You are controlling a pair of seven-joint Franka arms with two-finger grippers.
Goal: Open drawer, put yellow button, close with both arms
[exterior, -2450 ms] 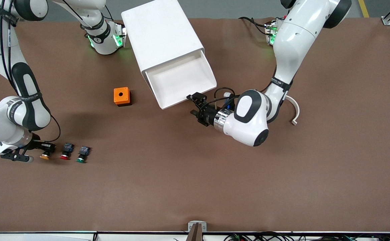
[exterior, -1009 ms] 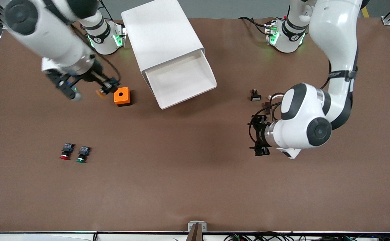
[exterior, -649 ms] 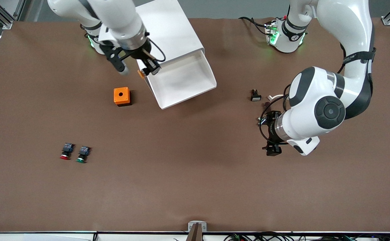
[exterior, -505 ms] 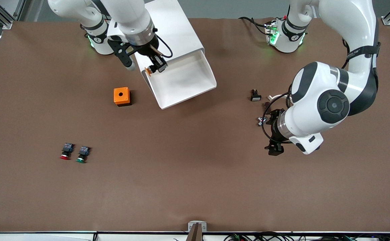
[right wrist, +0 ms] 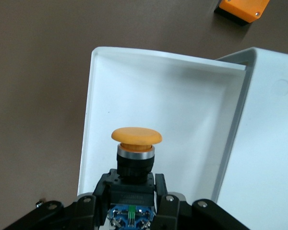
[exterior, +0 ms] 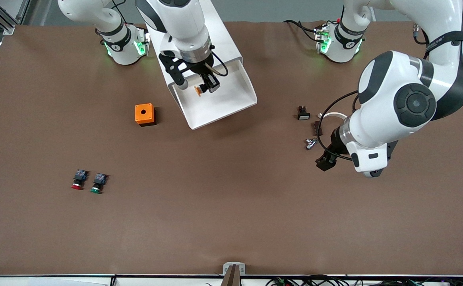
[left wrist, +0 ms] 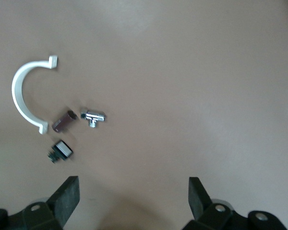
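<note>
The drawer (exterior: 224,100) stands pulled out of the top of the white cabinet (exterior: 225,44), its tray bare inside (right wrist: 182,96). My right gripper (exterior: 206,86) hangs over the tray and is shut on the yellow button (exterior: 198,90). In the right wrist view the fingers clamp the black body of the yellow button (right wrist: 136,136), with the cap pointing sideways over the tray. My left gripper (exterior: 326,163) is open and holds nothing, high over the bare table toward the left arm's end. Its fingertips (left wrist: 67,196) stand wide apart.
An orange box (exterior: 144,114) sits beside the drawer toward the right arm's end. A red button (exterior: 78,181) and a green button (exterior: 97,184) lie nearer the front camera. Close to my left gripper lie a white curved clip (left wrist: 21,93), a silver fitting (left wrist: 93,116), a brown piece (left wrist: 64,120) and a black-and-white part (left wrist: 61,150).
My right gripper has carried the yellow button from beside the red and green buttons to over the open drawer. My left arm has swung away from the drawer toward its own end of the table.
</note>
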